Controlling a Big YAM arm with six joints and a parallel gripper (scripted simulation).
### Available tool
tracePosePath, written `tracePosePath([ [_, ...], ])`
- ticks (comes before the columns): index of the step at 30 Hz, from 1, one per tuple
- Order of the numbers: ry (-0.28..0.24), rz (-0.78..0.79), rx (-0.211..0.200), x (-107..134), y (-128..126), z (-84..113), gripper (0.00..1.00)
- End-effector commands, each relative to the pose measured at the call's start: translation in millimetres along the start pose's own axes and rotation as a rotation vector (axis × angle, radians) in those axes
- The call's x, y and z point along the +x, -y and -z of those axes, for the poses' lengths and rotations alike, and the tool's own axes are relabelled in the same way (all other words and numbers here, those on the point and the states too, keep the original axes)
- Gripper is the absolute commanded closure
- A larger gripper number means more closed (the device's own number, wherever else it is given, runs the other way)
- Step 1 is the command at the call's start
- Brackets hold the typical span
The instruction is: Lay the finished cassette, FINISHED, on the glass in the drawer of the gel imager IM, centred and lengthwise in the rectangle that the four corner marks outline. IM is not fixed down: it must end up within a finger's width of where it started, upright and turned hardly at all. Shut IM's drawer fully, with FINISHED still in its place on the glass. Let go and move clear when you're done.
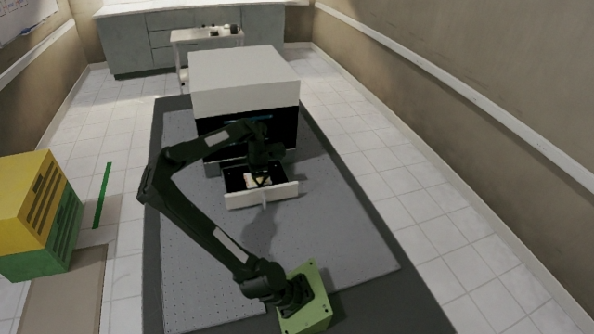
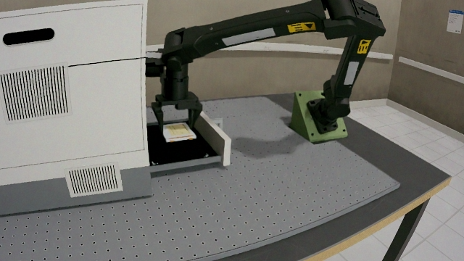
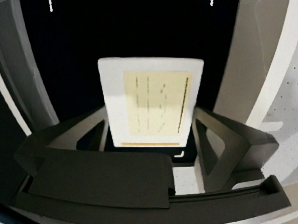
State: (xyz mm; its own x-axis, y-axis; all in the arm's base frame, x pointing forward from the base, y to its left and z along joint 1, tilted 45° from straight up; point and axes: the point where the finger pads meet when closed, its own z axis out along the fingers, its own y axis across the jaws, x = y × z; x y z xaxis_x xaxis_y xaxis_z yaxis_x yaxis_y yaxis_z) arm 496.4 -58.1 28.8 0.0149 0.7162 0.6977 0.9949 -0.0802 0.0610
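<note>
FINISHED (image 1: 251,180) (image 2: 179,133) (image 3: 155,100), a flat white cassette with a yellow gel window, is between the fingers. My gripper (image 1: 263,182) (image 2: 177,127) (image 3: 150,109) points down and is shut on its two sides. The cassette looks level and a little above the black glass (image 2: 181,154) (image 3: 75,60) of the pulled-out drawer (image 1: 260,199) (image 2: 213,139). Two corner marks (image 3: 51,5) (image 3: 212,2) show at the top of the wrist view, and one mark (image 3: 179,154) just past the cassette's lower right corner. The fourth is hidden there. The imager IM (image 1: 243,65) (image 2: 105,87) stands upright.
The drawer's white front panel, with its handle (image 1: 264,199), stands close beside one finger. IM's front rises close behind the arm's wrist (image 2: 175,69). The arm's green base wedge (image 1: 311,297) (image 2: 302,116) stands on the table opposite the drawer. A perforated board (image 1: 325,232) (image 2: 272,203) lies under IM.
</note>
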Motion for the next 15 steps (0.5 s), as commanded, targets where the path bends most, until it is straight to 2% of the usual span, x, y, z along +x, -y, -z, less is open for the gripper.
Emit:
tracePosePath([
  [1, -0.004, -0.004, 0.007, 3.1, -3.4, -5.6, 0.22],
  [10, -0.009, -0.013, 0.021, 2.2, 2.3, -12.9, 0.22],
  [15, -0.007, -0.008, 0.016, 1.4, 0.9, -14.9, 0.22],
])
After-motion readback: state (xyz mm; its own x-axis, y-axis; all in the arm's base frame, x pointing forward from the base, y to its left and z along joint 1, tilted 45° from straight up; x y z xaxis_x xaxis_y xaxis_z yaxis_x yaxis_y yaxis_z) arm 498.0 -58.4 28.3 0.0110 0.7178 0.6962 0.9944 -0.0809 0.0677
